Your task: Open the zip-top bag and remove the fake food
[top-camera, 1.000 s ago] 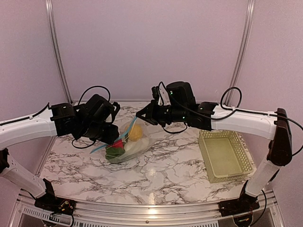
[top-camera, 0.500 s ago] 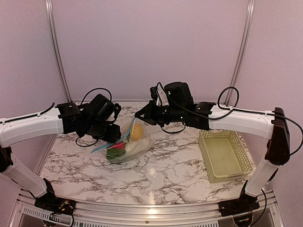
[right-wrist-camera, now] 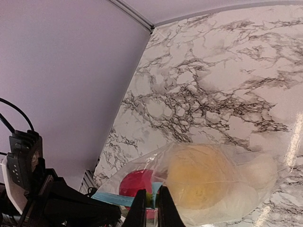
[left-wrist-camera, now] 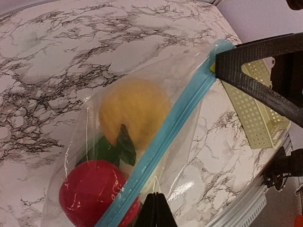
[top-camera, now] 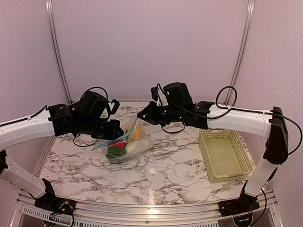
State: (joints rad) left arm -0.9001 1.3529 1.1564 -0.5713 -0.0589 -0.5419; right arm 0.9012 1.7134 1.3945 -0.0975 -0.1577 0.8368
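Observation:
The zip-top bag (top-camera: 134, 145) hangs low over the marble table, held between both grippers. Its light blue zipper strip (left-wrist-camera: 175, 125) runs diagonally across the left wrist view. Inside it show a yellow-orange round fruit (left-wrist-camera: 135, 109), a red ball-like fruit (left-wrist-camera: 87, 194), a green leaf (left-wrist-camera: 111, 150) and a white piece (right-wrist-camera: 258, 187). My left gripper (top-camera: 112, 133) is shut on a fold of the bag's clear film just beside the strip (left-wrist-camera: 156, 208). My right gripper (top-camera: 140, 115) is shut on the strip's far end (right-wrist-camera: 150, 203). The bag's mouth looks closed.
A pale yellow-green lattice basket (top-camera: 224, 154) stands on the table's right side, and shows in the left wrist view (left-wrist-camera: 258, 118). The pink back wall and its metal rails lie close behind the arms. The table's near edge (top-camera: 151, 201) is in front.
My left arm's wrist has turned and shifted slightly. My right gripper has hardly moved. It keeps its hold on the bag, and my left gripper has just shut.

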